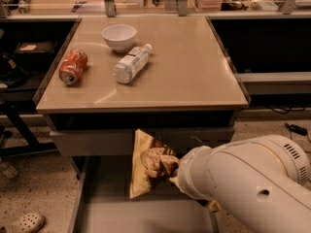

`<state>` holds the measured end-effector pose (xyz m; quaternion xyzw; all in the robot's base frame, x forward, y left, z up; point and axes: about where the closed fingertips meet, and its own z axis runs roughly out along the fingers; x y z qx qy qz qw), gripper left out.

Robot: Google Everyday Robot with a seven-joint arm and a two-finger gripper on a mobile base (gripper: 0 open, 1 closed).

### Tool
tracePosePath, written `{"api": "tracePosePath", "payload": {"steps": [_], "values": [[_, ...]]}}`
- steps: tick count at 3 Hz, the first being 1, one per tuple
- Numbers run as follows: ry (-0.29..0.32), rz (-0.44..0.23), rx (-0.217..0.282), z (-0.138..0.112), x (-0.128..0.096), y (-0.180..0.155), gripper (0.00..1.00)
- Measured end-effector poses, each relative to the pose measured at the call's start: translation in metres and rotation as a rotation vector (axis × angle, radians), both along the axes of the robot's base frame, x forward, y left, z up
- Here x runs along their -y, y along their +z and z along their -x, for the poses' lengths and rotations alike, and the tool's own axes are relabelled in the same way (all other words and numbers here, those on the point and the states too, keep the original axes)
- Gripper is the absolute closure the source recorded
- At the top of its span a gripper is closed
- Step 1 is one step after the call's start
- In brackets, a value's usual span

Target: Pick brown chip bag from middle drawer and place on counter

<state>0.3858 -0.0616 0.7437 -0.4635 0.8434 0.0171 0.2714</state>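
The brown chip bag (147, 168) hangs sideways, its pale end to the left, in front of the grey drawer front and above the open middle drawer (116, 216). My gripper (175, 173) is at the bag's right edge, mostly hidden behind the big white arm (243, 188), and is shut on the bag, holding it off the drawer floor. The beige counter (189, 72) lies just above and behind the bag.
On the counter's left part lie an orange soda can (73, 67), a plastic bottle (130, 64) on its side and a white bowl (119, 37). Dark shelving stands on both sides. A shoe (22, 223) lies on the floor at the lower left.
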Motion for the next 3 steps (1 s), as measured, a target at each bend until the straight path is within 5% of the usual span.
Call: {"api": "tracePosePath", "payload": {"steps": [2, 3], "values": [[-0.102, 0.088, 0.176, -0.016, 0.032, 0.12, 1.0], [-0.121, 0.122, 0.262, -0.047, 0.042, 0.167, 1.0]]}}
